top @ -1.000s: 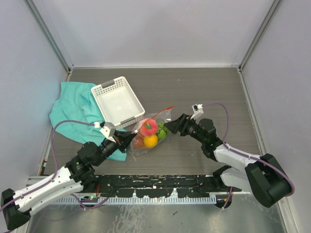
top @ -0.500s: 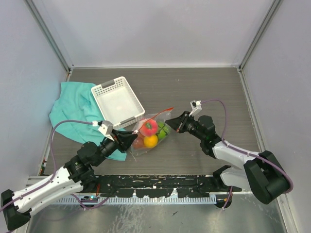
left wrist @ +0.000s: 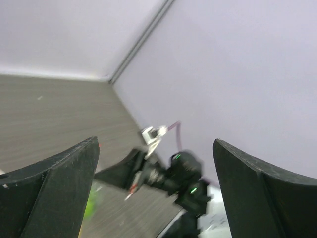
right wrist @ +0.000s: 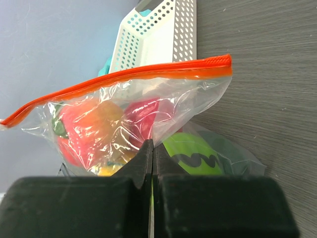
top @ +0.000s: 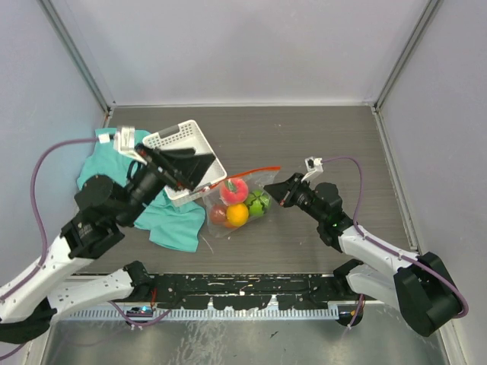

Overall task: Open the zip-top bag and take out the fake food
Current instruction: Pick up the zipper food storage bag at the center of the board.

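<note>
The zip-top bag [top: 249, 184] lies at mid-table, its orange-red zipper strip [top: 256, 171] along the far edge. The fake food shows through it: a red fruit [top: 234, 190], an orange one [top: 237, 215] and a green one [top: 259, 203]. My right gripper [top: 283, 191] is shut on the bag's right side. In the right wrist view its jaws [right wrist: 152, 147] pinch the clear plastic below the zipper strip [right wrist: 129, 74], next to the green fruit [right wrist: 194, 151]. My left gripper [top: 204, 169] hangs open and empty above the basket's near corner, off the bag. Its fingers [left wrist: 54, 186] frame the right arm.
A white slotted basket [top: 169, 141] stands behind and to the left of the bag, partly covered by the raised left arm. A teal cloth [top: 106, 163] lies to its left. Grey walls close in the table at the back and sides.
My left gripper has opened, let go of the bag and risen up and back over the basket. My right gripper has shut on the bag's right side.
</note>
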Motion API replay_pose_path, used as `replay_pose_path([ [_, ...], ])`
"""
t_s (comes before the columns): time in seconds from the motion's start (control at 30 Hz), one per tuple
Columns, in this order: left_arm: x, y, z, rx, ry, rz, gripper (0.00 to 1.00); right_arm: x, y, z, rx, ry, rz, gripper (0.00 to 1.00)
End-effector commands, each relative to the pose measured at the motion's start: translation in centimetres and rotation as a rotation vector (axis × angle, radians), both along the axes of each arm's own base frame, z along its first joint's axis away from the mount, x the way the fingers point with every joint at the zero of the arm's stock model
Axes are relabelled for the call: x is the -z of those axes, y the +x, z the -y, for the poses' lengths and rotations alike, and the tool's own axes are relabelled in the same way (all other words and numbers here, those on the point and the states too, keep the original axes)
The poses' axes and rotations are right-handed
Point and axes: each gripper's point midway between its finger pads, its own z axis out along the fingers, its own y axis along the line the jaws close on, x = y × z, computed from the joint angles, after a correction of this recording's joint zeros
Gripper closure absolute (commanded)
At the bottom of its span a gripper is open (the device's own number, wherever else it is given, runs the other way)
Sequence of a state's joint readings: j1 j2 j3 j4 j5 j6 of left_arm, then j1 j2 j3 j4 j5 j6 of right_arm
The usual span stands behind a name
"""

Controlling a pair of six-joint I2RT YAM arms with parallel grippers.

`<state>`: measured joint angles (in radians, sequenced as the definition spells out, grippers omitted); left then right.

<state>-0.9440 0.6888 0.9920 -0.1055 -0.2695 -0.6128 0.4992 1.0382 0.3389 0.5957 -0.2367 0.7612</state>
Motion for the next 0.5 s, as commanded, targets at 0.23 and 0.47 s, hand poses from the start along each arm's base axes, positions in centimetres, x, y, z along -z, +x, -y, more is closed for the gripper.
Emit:
replay_pose_path([
  [0.23,-10.6,1.6,5.2,0.095,-0.203,-0.239,0.02,-1.8,0.5,1.0,0.052,-0.007,0.062,1.00],
  [0.47,-13.5,2.2,6.2,0.108,-0.237,-0.222,0.02,-3.0,1.1,0.8,0.052,-0.036,0.087,1.00],
])
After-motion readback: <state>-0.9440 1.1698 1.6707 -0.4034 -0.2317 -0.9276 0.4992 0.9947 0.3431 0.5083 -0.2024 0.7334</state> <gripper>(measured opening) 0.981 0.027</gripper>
